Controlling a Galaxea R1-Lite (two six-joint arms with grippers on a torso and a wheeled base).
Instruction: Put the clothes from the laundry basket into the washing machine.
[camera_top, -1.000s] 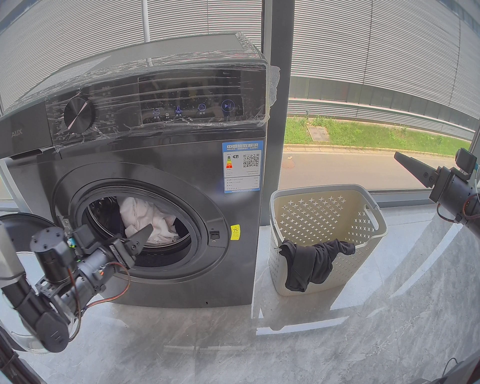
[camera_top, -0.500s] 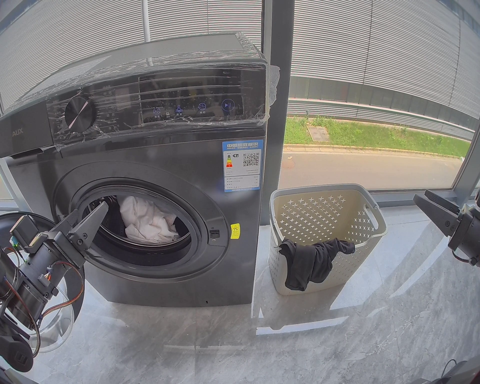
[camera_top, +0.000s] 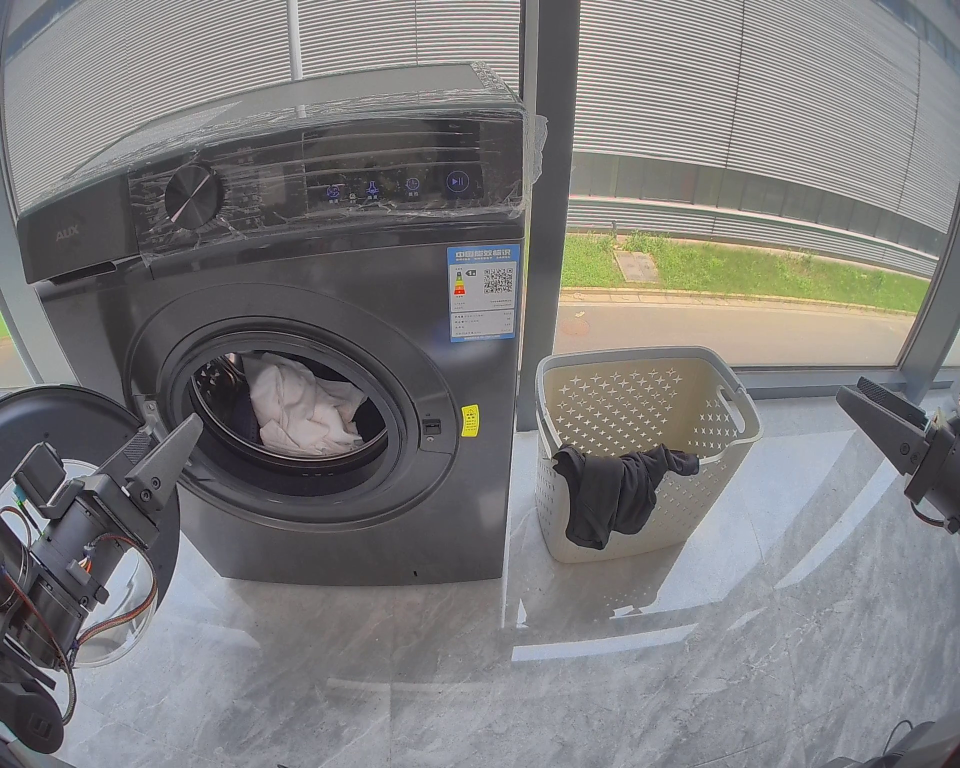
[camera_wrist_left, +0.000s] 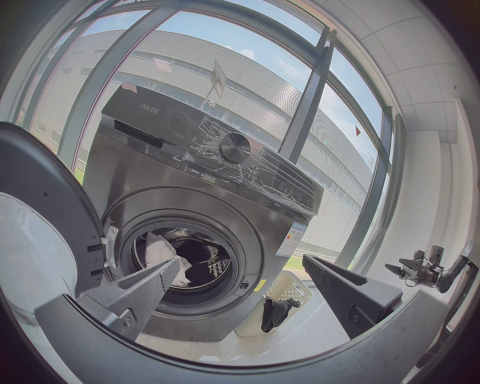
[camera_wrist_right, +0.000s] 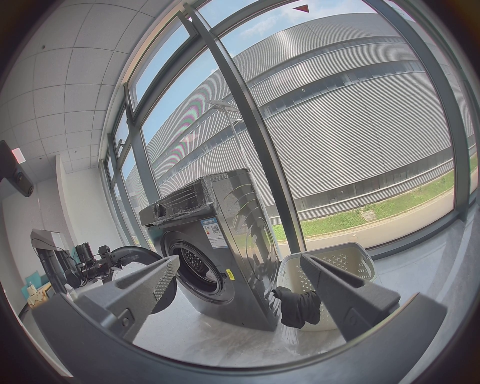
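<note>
Jaws apart and empty at 3 o'clock of the laundry basket (camera_top: 640, 355), the right gripper (camera_top: 868, 408) would best pinch the bunched top of the dark garment (camera_top: 610, 490) draped over the basket's 7 o'clock rim, then lift toward the washing machine (camera_top: 470, 480) at 9 o'clock.

The glossy grey marbled floor (camera_top: 620, 680) carries two things. The washer (camera_top: 470, 480) stands on it at the left. The basket (camera_top: 640, 400) stands just beside the washer, to its right, by the window.
</note>
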